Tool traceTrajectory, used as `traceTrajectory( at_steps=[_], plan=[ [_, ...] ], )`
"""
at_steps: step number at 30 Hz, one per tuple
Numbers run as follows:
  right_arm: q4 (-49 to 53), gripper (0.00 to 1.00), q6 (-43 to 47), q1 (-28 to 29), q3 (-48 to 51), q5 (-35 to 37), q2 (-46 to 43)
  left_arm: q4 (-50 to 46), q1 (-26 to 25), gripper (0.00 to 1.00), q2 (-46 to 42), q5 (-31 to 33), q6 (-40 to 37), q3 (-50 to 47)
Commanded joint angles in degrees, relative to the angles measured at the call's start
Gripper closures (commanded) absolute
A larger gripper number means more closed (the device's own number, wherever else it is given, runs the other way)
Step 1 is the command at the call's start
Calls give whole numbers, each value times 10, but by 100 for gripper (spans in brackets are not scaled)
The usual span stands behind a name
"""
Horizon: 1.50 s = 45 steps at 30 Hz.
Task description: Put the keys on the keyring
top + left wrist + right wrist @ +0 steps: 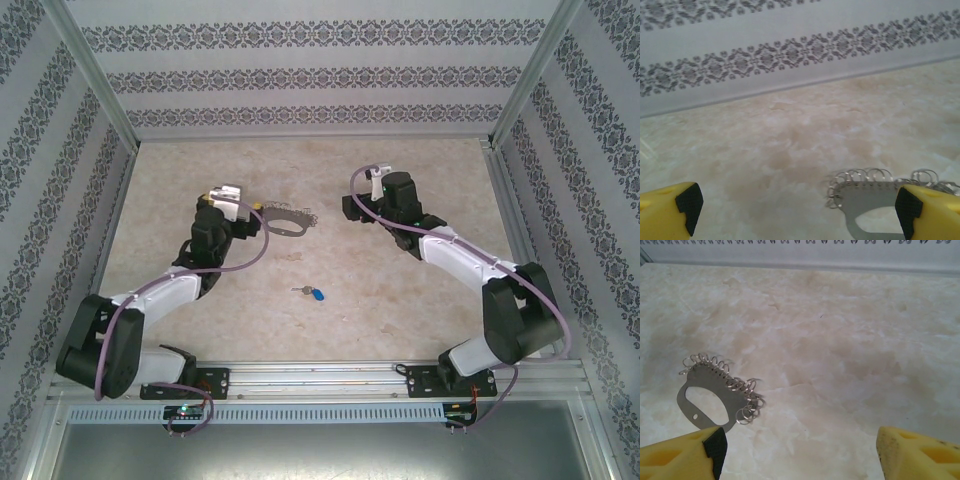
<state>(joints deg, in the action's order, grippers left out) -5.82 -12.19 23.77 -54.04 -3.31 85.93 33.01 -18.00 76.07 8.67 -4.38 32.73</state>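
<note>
Two arms are bending inward over the counter (400, 310), wrists raised and facing each other across the keyring (287, 224). The left arm (165, 292) is angling up from its base toward the far middle. Its jaws are released and spread wide, with one yellow finger (922, 212) held above the counter near the keyring's end, not touching it. The right arm (460, 255) is folding back leftward, jaws likewise parted and gripping nothing, near the keyring's other end.

Patterned walls (300, 80) are bounding the counter on three sides. Bare room is lying between the arms and toward the near rail, where the keys (312, 293) are resting alone, well apart from both arms.

The keyring is lying flat, its long axis running left to right, with small wire rings (747, 401) fringing its far edge. The keys are also lying crosswise, silver tip pointing left, blue tag to the right.
</note>
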Motion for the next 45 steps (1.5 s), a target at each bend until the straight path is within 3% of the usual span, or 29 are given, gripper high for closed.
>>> traceTrajectory(
  at_steps=[1,11,19,27,31,38,45],
  plan=[
    [15,22,2,7,-22,12,12,30,-22,0,14,8,-36,20],
    [73,26,-10,19,-58,29,39,76,-51,0,49,-51,5,4],
    [123,32,-35,25,-112,26,108,22,-53,0,78,-88,102,46],
    [128,37,-81,45,-156,-22,197,-133,-53,0,95,-73,119,131],
    [124,40,-97,62,-175,-37,231,-145,-53,0,99,-74,132,144],
    [138,48,-70,74,-202,-43,265,-264,-53,0,141,-90,159,227],
    [145,52,-37,80,-218,-38,284,-312,-42,0,178,-119,176,270]
  ],
)
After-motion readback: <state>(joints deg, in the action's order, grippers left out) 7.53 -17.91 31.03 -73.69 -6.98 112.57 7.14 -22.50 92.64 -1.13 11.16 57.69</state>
